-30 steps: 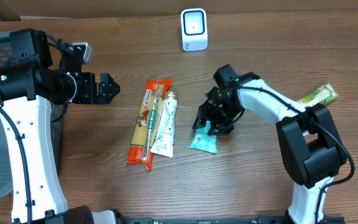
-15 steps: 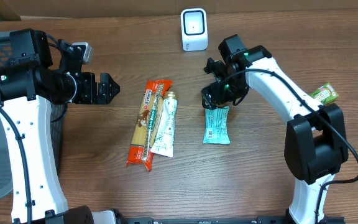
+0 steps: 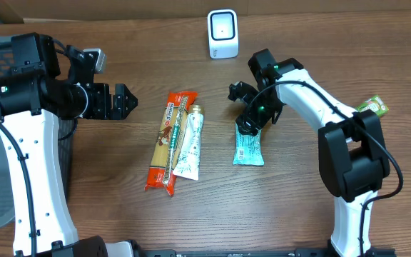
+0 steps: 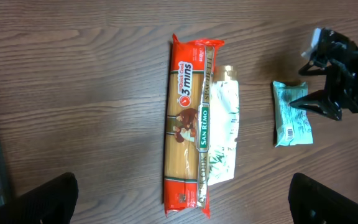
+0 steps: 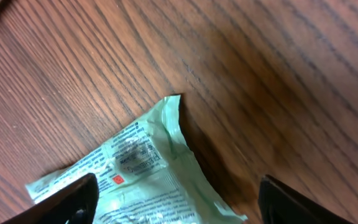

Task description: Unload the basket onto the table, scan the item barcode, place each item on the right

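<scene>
Teal packet (image 3: 249, 150) lies flat beneath the downward-pointing right end effector (image 3: 242, 109) (fingers spread, holding nothing)

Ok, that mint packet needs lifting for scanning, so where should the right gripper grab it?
Probably take the mint packet across its narrow width, near the end beside the right gripper, coming straight down. It lies flat on the table with both long sides free, and the open jaws hang right there.

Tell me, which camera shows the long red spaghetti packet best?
The left wrist view: the spaghetti packet lies whole in the middle, big enough to read its label. The overhead view shows it whole too, but smaller. The right wrist view misses it, showing a green packet instead.
</scene>
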Available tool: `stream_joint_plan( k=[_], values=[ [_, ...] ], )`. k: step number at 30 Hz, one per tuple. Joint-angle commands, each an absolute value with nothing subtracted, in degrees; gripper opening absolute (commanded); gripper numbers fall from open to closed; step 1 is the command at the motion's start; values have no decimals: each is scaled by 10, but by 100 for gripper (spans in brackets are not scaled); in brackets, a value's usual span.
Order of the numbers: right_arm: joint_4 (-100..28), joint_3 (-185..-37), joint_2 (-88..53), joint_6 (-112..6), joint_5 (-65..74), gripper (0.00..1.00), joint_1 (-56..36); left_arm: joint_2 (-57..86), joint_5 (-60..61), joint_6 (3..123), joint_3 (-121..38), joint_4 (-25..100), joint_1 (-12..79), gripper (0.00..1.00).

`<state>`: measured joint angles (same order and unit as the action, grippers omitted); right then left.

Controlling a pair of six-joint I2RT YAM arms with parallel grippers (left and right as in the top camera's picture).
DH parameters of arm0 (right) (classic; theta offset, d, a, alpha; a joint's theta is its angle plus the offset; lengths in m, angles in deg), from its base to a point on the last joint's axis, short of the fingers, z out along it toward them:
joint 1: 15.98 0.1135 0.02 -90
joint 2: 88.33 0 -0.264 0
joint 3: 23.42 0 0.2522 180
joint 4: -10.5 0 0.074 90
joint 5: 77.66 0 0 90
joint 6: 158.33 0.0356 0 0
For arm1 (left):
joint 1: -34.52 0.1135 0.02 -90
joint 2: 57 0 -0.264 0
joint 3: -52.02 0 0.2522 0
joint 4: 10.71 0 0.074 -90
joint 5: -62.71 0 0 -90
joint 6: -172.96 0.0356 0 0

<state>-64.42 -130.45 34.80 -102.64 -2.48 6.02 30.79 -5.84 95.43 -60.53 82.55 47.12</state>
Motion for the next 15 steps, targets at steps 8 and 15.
stream_joint_plan(
  k=[8,15],
  values=[
    [-642,-1301,362,-1034,-33,61,60,309,-52,967,-612,825,469,99],
    [-607,-1267,362,-1005,-34,60,60,309,-52,967,-612,825,469,99]
  ],
)
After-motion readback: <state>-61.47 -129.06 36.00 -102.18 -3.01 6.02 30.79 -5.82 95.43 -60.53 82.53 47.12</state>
